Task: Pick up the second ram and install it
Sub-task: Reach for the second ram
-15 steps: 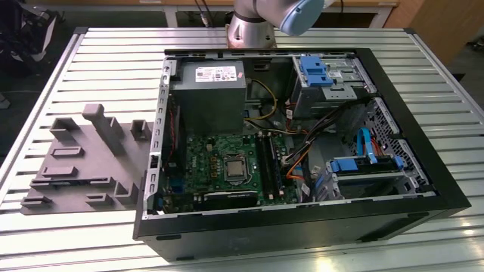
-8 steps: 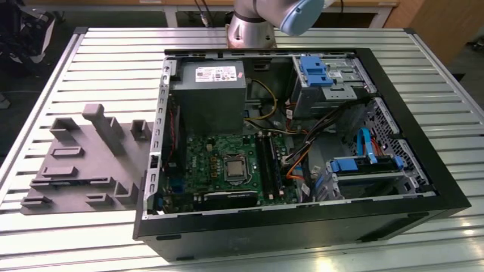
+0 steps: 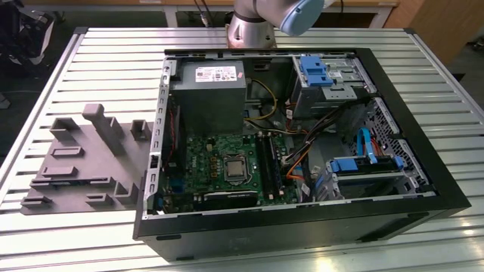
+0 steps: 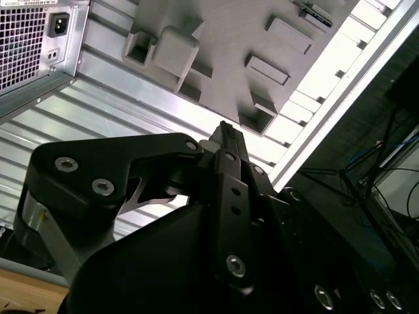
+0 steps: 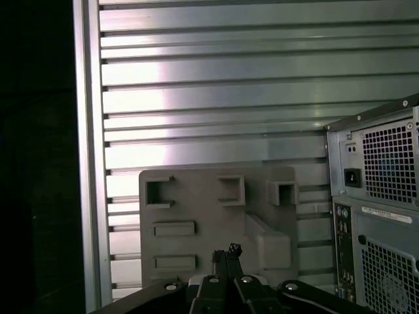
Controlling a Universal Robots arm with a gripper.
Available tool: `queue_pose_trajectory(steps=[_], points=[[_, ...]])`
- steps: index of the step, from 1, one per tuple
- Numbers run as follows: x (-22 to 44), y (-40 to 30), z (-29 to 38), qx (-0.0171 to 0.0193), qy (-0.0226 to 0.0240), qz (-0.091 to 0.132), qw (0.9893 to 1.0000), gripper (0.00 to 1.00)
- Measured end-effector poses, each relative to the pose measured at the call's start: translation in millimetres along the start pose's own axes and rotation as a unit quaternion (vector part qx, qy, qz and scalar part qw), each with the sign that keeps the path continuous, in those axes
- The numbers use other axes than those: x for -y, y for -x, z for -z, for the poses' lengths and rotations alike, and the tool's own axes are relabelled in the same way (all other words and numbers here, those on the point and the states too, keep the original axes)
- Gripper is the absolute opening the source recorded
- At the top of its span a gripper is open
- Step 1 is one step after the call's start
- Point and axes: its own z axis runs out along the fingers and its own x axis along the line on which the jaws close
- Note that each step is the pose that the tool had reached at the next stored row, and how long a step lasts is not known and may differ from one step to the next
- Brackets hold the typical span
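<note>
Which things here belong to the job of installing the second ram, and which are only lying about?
For the job:
- pincer, shut, facing the grey holder tray
- long black slots on the green motherboard

Lying about:
- grey power-supply box
- blue drive brackets
- orange cables
- slatted table

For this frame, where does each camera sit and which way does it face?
Exterior view: above the slatted table, looking down into the open computer case; the arm shows at the far edge.
First wrist view: on the arm, facing the table past the gripper, onto the grey fixture tray and the case's rear panel.
Second wrist view: on the arm, tilted, the shut gripper close in front, the tray beyond.
Shared: tray and case, in all three.
</note>
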Motion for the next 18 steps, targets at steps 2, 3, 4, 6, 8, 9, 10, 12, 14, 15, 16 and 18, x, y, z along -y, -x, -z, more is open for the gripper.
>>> queue_pose_trajectory(steps=[2,3,4,6,8,9,10,12,14,15,16,18], points=[[0.3,-0.4,-0.4,0.0,0.0,0.0,1.0,0.11],[0.5,-0.6,-0.6,0.0,0.0,0.0,1.0,0.11],[0.7,-0.8,-0.8,0.0,0.0,0.0,1.0,0.11],[1.2,-1.1,-1.3,0.0,0.0,0.0,1.0,0.11],[1.8,-1.4,-1.8,0.0,0.0,0.0,1.0,0.11],[2.0,-1.5,-2.1,0.0,0.0,0.0,1.0,0.11],[2.3,-1.6,-2.4,0.0,0.0,0.0,1.0,0.11],[2.7,-1.8,-3.0,0.0,0.0,0.0,1.0,0.11],[3.1,-2.1,-3.6,0.0,0.0,0.0,1.0,0.11],[3.3,-2.2,-3.9,0.0,0.0,0.0,1.0,0.11],[3.5,-2.3,-4.2,0.0,0.0,0.0,1.0,0.11],[3.8,-2.6,-4.7,0.0,0.0,0.0,1.0,0.11]])
